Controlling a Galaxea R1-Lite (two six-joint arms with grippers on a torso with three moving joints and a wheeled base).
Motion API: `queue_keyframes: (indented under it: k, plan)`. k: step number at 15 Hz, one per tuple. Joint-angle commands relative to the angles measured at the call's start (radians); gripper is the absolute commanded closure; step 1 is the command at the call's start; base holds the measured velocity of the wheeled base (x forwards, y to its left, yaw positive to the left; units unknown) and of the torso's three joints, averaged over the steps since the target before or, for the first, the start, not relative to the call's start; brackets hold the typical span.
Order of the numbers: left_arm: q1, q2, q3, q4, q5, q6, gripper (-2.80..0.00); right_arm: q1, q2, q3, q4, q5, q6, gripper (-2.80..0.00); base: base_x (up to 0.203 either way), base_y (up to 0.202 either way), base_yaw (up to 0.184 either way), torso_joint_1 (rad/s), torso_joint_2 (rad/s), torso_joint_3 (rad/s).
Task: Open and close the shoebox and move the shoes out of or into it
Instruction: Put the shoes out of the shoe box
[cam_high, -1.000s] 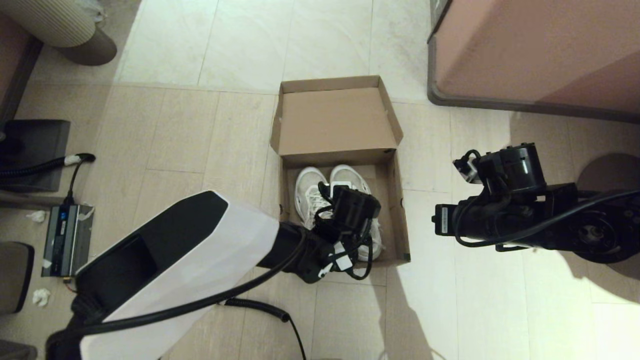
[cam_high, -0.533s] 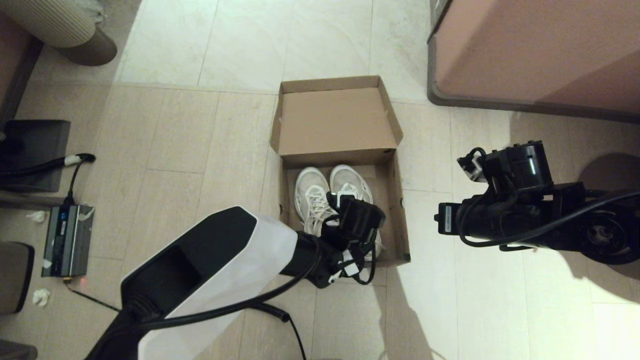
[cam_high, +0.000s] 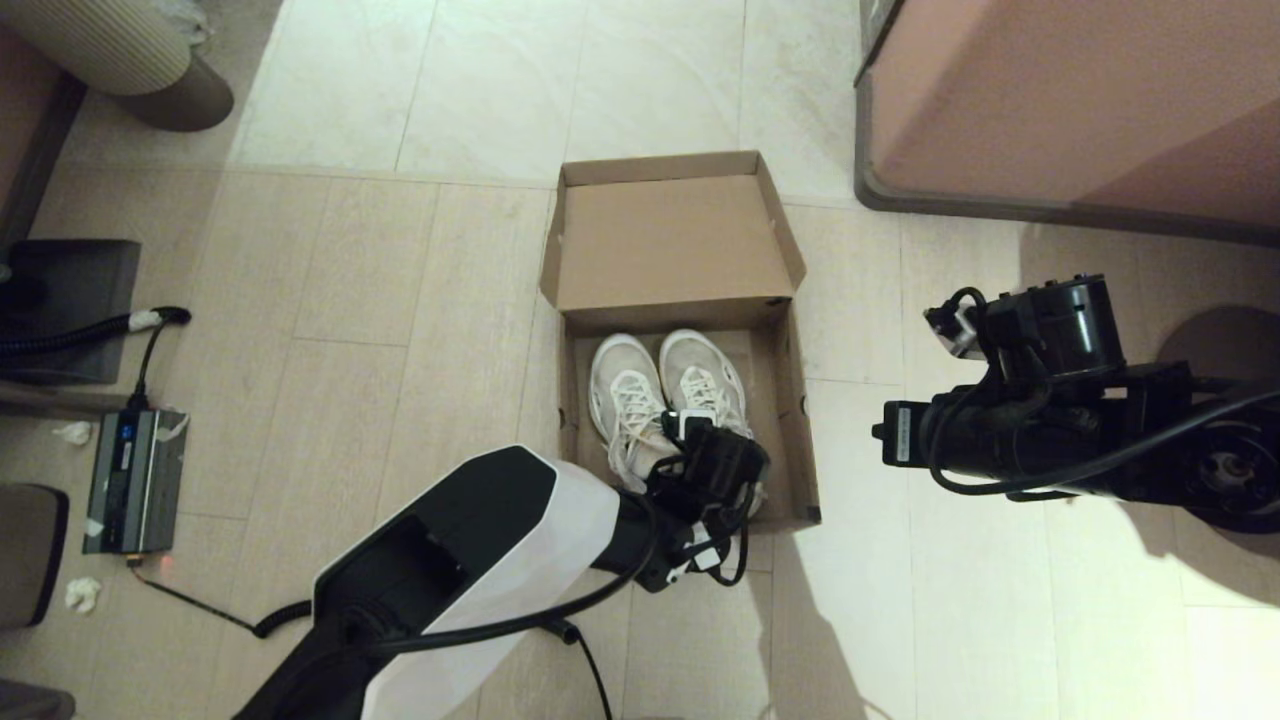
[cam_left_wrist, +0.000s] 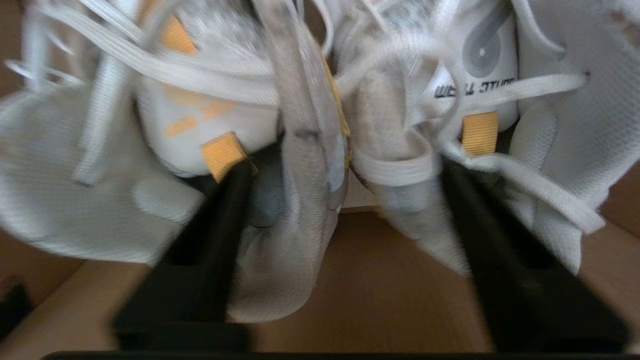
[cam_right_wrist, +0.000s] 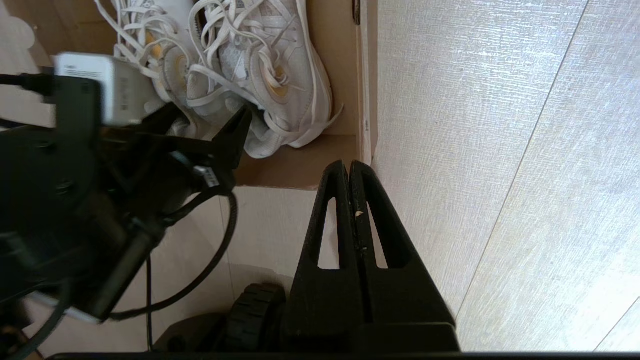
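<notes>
Tiled floor (cam_high: 330, 260): shoebox (cam_high: 795, 440) open, shoes (cam_high: 625, 395) inside. My left gripper (cam_left_wrist: 345, 165) straddles both inner collars, fingers apart. Right gripper (cam_right_wrist: 350, 172) pressed together, beside the box's corner.

Head camera looks down; both wrist cameras share the shoes (cam_high: 665, 395), left closest.

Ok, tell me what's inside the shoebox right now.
The open shoebox holds the pair of white sneakers side by side, with the left gripper among them. The gripper covers their heels; bare cardboard shows elsewhere.

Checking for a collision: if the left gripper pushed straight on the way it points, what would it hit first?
Probably the shoes: the left gripper already has a finger in each heel opening.
</notes>
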Motion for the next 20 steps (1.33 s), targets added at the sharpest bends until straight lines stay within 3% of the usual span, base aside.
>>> queue_keyframes:
  k: [1,8,14,20]
  plan:
    - [0.001,0.031,-0.023,-0.001,0.005,-0.002,0.0,0.001,-0.011,0.011,-0.002,0.001,0.002,0.0,0.0,0.0,0.0,0.0,0.0,0.0]
    - [-0.004,-0.086,-0.005,0.038,0.005,-0.002,0.0,0.006,-0.098,0.021,0.034,-0.005,-0.004,0.0,0.0,0.0,0.0,0.0,0.0,0.0]
    - [-0.067,-0.382,0.198,0.11,-0.002,-0.006,0.0,0.006,-0.181,0.009,0.119,-0.013,-0.002,0.0,0.0,0.0,0.0,0.0,0.0,0.0]
    - [-0.078,-0.687,0.399,0.129,-0.004,-0.003,0.0,0.006,-0.156,-0.005,0.119,-0.013,-0.005,0.0,0.0,0.0,0.0,0.0,0.0,0.0]
